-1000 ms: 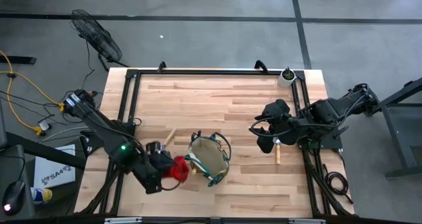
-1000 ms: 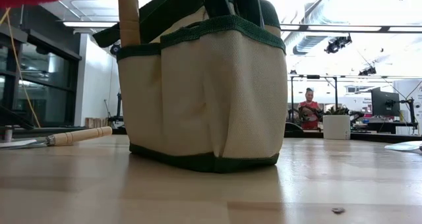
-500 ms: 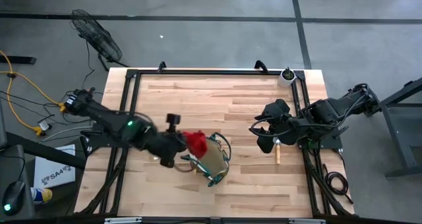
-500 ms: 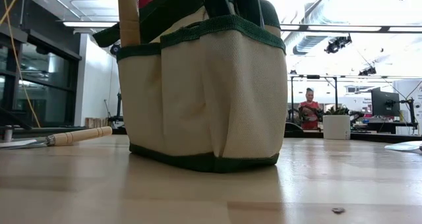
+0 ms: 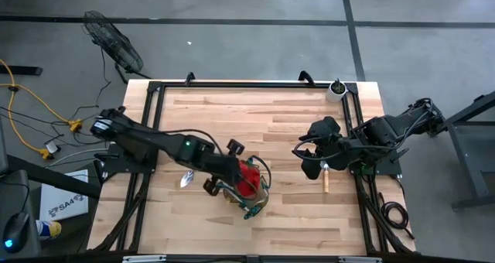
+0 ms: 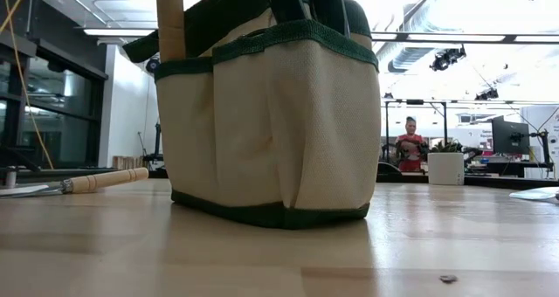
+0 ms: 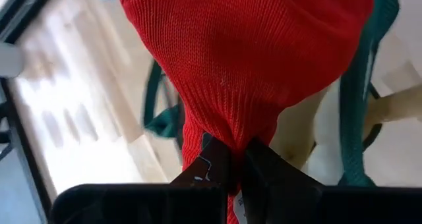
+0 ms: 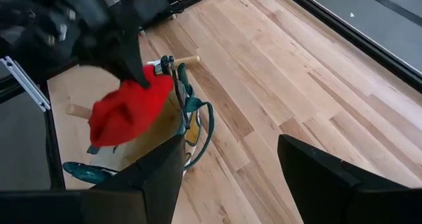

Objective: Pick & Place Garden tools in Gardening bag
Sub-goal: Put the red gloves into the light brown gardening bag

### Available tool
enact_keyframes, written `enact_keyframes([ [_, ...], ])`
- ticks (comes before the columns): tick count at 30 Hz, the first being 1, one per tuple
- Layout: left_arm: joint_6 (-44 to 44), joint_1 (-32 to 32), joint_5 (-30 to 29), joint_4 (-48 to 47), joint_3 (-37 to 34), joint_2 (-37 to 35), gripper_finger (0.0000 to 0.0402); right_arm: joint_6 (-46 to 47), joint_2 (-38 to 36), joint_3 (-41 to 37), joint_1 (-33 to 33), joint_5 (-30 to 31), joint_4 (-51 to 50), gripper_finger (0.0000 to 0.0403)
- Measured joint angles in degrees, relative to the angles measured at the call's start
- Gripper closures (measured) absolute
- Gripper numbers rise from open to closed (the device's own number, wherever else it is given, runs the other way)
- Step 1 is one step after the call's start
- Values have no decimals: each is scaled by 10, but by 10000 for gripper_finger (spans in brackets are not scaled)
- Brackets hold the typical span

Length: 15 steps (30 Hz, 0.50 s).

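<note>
Over the gardening bag (image 5: 246,187), the left gripper (image 7: 227,159) pinches the red glove (image 5: 247,178).

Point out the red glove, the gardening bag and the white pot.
red glove (image 7: 250,59), left wrist view, middle of the knit fabric.
gardening bag (image 6: 271,131), low view, tan front panel.
white pot (image 5: 335,93), high view, its side wall.

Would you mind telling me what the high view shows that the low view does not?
Only the high view shows the left gripper holding the red glove over the bag, the right gripper waiting with jaws open, and a tool beside it. Only the low view shows a person in the room behind. Both show the bag, the white pot and a trowel on the table.
</note>
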Motion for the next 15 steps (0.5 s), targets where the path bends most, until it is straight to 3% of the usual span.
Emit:
enact_keyframes([
  [10,15,-1,6,-2,0,41,396,13,0,0,0,0,-3,168],
  [15,15,-1,5,-4,0,41,355,17,0,0,0,0,-3,168],
])
